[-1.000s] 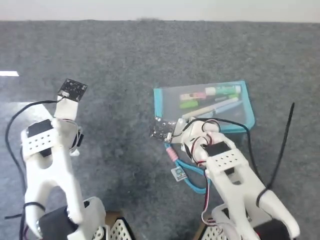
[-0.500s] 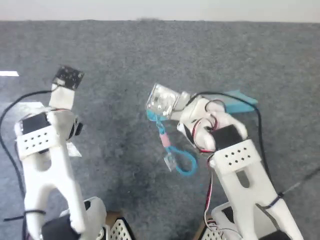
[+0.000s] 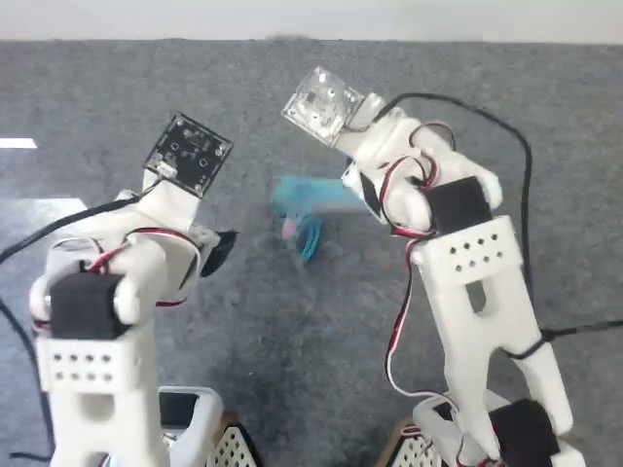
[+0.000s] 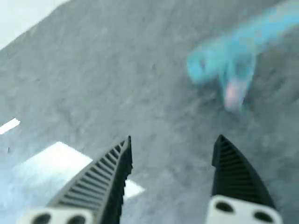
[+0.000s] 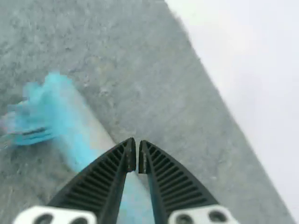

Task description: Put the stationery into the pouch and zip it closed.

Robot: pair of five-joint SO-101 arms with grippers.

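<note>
Swung up and left, the pouch (image 3: pixel 310 197) now hangs blurred from the right gripper (image 5: pixel 137 157), clamped on it; the left gripper (image 4: pixel 172 151) gapes wide, empty.

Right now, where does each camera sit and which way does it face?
High view: fixed overhead, looking down at the table; left arm and right arm show.
Left wrist view: on the left arm, facing the pouch past its open left gripper.
Right wrist view: on the right arm, along its shut right gripper.
All share the pouch.
</note>
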